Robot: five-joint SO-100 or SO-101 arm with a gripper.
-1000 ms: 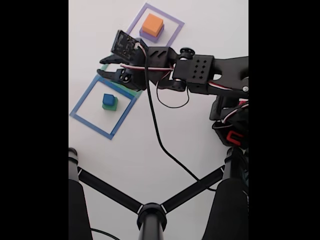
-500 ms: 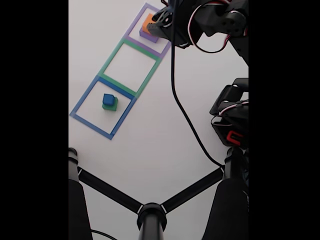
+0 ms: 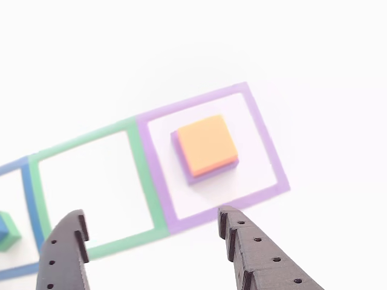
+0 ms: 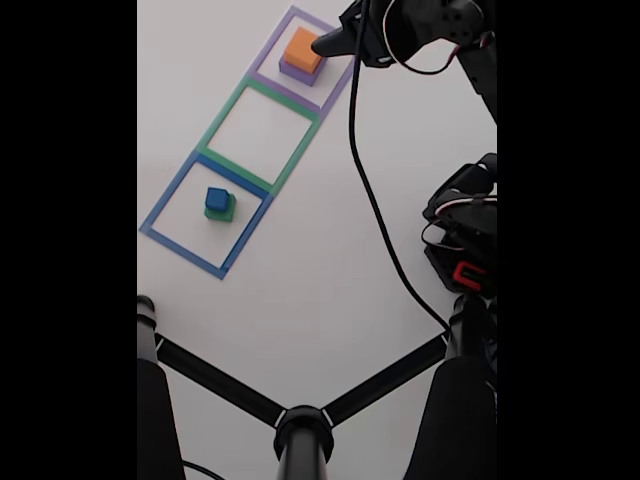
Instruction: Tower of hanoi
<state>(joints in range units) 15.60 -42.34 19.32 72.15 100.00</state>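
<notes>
I am seeing the orange block (image 4: 301,48) sitting on the purple block (image 3: 181,158) inside the purple outline (image 3: 266,145). My hand (image 3: 151,226) is hovering near it, released and holding nothing. The fixed view is showing all four blocks: blue block (image 4: 216,199) on green block (image 4: 222,212).

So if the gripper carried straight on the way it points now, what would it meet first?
Probably the orange block stacked on the purple block; the open gripper frames that stack, though depth is unclear.
</notes>
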